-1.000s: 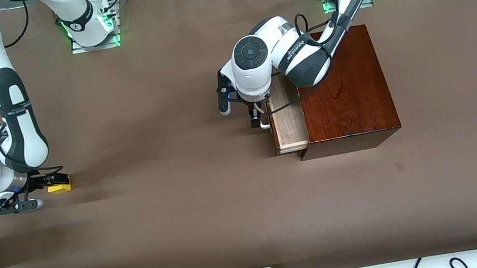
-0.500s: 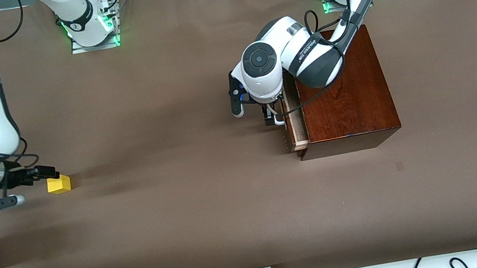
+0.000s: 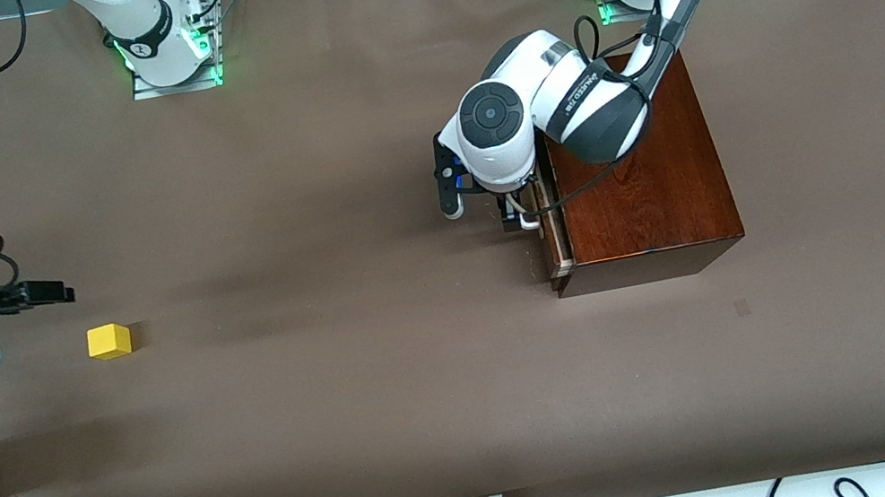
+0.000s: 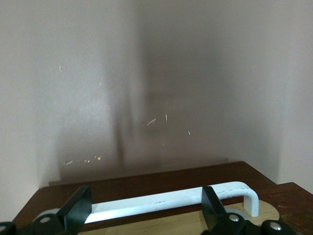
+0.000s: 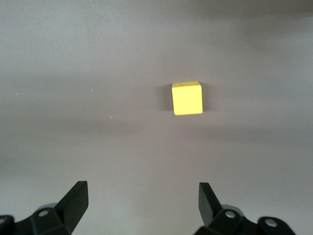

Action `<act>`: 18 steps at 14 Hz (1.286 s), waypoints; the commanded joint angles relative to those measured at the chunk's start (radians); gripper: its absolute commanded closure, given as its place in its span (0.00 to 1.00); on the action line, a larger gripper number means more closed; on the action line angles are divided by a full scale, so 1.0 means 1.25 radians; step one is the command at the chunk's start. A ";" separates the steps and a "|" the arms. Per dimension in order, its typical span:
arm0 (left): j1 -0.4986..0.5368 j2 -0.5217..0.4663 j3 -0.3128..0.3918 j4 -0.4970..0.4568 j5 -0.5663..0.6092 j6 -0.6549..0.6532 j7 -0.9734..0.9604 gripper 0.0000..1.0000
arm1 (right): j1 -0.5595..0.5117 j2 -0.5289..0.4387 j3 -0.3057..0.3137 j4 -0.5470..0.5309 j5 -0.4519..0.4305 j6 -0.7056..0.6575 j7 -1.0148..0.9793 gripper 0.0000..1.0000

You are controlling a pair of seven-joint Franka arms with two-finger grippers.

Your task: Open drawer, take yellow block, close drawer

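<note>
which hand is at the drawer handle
The left hand: its open fingers are side by side along the white handle of the drawer. The right hand, also open, is up off the table beside the yellow block, touching nothing.

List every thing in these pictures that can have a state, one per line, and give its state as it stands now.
drawer: almost shut, a thin strip of pale interior showing.
white handle: running across behind the left claw's fingers, which are spread wide.
left claw: open, at the drawer front.
yellow block: resting on the table toward the right arm's end, free of any grip.
right claw: open, empty, raised above the table beside the block.
</note>
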 commanded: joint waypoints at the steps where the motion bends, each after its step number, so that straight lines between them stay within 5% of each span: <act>1: 0.025 -0.039 0.010 -0.009 0.023 -0.025 0.010 0.00 | 0.043 -0.055 -0.005 0.034 -0.067 -0.050 0.049 0.00; 6: 0.035 -0.040 0.010 -0.010 0.024 -0.031 0.020 0.00 | 0.081 -0.140 0.006 0.030 -0.128 -0.079 0.108 0.00; 9: 0.035 -0.040 0.010 -0.010 0.024 -0.035 0.021 0.00 | 0.064 -0.194 0.072 0.025 -0.188 -0.098 0.169 0.00; 15: 0.036 -0.046 0.010 -0.009 0.051 -0.044 0.026 0.00 | -0.224 -0.271 0.405 -0.024 -0.226 -0.105 0.226 0.00; 18: 0.035 -0.046 0.010 -0.009 0.064 -0.055 0.026 0.00 | -0.298 -0.276 0.474 -0.024 -0.226 -0.103 0.226 0.00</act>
